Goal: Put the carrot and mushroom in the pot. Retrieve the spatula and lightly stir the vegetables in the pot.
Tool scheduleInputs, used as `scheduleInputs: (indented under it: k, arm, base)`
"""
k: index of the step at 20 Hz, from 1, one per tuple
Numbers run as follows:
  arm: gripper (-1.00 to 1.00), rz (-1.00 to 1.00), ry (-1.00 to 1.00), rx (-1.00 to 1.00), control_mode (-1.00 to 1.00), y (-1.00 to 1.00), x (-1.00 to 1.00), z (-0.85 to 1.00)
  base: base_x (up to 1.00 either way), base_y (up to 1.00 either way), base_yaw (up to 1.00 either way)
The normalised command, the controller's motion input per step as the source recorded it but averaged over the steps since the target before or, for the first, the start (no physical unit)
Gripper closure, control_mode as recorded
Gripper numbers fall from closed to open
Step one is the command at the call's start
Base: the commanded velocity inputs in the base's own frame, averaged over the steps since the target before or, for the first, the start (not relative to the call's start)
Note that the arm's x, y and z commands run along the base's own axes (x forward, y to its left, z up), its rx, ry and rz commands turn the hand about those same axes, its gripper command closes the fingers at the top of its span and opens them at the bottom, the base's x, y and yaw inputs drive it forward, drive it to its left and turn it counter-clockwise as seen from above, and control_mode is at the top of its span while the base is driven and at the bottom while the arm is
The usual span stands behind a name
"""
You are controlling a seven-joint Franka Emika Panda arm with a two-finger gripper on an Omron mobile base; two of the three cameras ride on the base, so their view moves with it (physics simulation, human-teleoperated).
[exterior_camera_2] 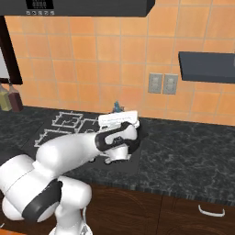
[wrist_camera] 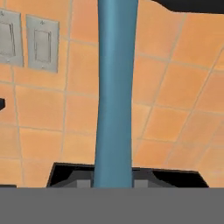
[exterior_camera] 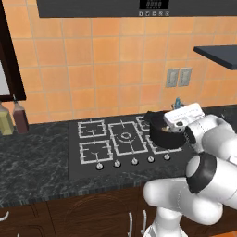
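**Claw clamped on spatula, hand parked by the pot**

You've got the spatula [wrist_camera: 114, 92] in the claw [wrist_camera: 113, 181]. In the hand view its blue handle runs straight up from between the two finger tips, which are pinched narrow against it on both sides. Behind it sits the orange tile wall [wrist_camera: 175, 100], with two grey outlet plates [wrist_camera: 41, 43] at upper left.

In the left base view the hand sits at the right side of the stove [exterior_camera: 115, 139], right against the pot [exterior_camera: 164, 132]. The pot stands on the front-right burner grate, dark and upright, and the arm covers its right edge. A small blue bit of the spatula pokes up just above the hand, against the wall.

In the right base view the forearm and wrist cover the pot, so you can't check its contents from there. Same blue tip visible above the hand.

Can't tell you where the carrot or mushroom are: the inside of the pot is too dark and partly hidden.

Two bottles [exterior_camera: 14, 118] stand on the counter [exterior_camera: 41, 157] at far left, well apart from the stove.
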Motion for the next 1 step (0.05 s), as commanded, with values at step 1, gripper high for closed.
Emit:
scheduleInputs:
  k: [1]
  arm:
    - [1.0,0.16,-0.3,0.23,-1.0,0.18,0.01,-0.44]
  base:
    - [0.0,0.0,0.0]
